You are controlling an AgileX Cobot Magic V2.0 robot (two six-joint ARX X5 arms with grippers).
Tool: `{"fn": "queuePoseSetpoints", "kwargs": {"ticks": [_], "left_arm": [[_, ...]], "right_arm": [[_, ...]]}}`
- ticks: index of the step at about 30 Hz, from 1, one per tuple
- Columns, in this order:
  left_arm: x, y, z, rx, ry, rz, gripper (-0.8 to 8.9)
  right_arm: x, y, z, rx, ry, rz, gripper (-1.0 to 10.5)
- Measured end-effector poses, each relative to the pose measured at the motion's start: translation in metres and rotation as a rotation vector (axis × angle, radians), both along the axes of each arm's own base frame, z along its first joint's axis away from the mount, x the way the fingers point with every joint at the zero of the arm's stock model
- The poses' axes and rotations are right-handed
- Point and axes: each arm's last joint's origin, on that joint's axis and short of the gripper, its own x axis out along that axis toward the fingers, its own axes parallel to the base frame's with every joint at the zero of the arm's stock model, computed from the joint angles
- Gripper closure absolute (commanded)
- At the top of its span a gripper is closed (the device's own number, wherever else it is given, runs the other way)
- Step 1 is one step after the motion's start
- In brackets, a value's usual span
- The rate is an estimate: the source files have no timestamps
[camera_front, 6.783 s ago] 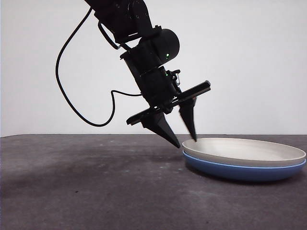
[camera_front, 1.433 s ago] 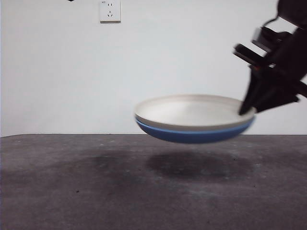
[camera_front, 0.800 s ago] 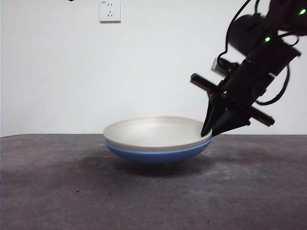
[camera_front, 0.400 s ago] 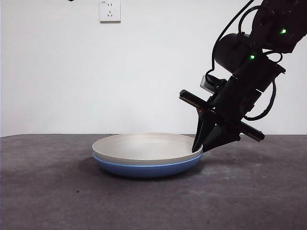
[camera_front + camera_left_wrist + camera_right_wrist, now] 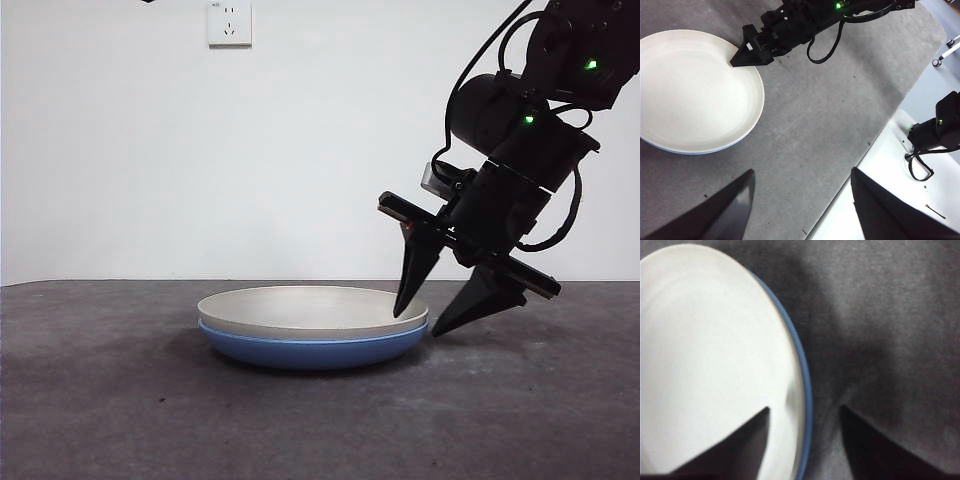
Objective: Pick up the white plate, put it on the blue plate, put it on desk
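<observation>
The white plate (image 5: 310,305) lies nested in the blue plate (image 5: 310,350), and the stack rests flat on the desk (image 5: 150,420). My right gripper (image 5: 417,324) is open at the stack's right rim, one jaw over the white plate, the other outside on the desk side. In the right wrist view, the right gripper (image 5: 805,408) straddles the blue rim (image 5: 802,370) beside the white plate (image 5: 705,350). My left gripper (image 5: 802,172) is open and empty, high above the desk, looking down on the white plate (image 5: 690,95).
A wall socket (image 5: 229,22) sits on the white wall behind. In the left wrist view the desk's edge (image 5: 875,145) runs diagonally, with a white surface and a black device (image 5: 935,135) beyond it.
The stacked plates came down from the air and leftward onto the desk. The right gripper, shut on the rim half a second ago, has opened and let go.
</observation>
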Motion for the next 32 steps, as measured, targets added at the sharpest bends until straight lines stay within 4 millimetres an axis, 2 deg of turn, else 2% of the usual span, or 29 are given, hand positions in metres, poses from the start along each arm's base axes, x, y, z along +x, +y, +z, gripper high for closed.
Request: {"fn": "queuePoseSetpoints", "kwargs": {"ticks": [4, 6, 13, 17, 23, 27, 32], "left_arm": [[0.000, 0.000, 0.000, 0.000, 0.000, 0.000, 5.04], [0.000, 0.000, 0.000, 0.000, 0.000, 0.000, 5.04], [0.000, 0.000, 0.000, 0.000, 0.000, 0.000, 5.04], [0.000, 0.000, 0.000, 0.000, 0.000, 0.000, 5.04], [0.000, 0.000, 0.000, 0.000, 0.000, 0.000, 5.04], [0.000, 0.000, 0.000, 0.000, 0.000, 0.000, 5.04], [0.000, 0.000, 0.000, 0.000, 0.000, 0.000, 5.04]], "right_arm": [[-0.002, -0.001, 0.002, -0.004, 0.009, 0.000, 6.6], [-0.004, -0.002, 0.010, 0.001, -0.006, 0.001, 6.6], [-0.027, -0.011, 0.069, -0.001, -0.163, 0.021, 6.6], [-0.050, -0.019, 0.100, -0.009, -0.228, 0.074, 6.6], [-0.099, -0.029, 0.141, -0.033, -0.311, 0.180, 6.6], [-0.131, -0.035, 0.155, -0.063, -0.303, 0.254, 6.6], [-0.165, -0.040, 0.160, -0.096, -0.233, 0.331, 6.6]]}}
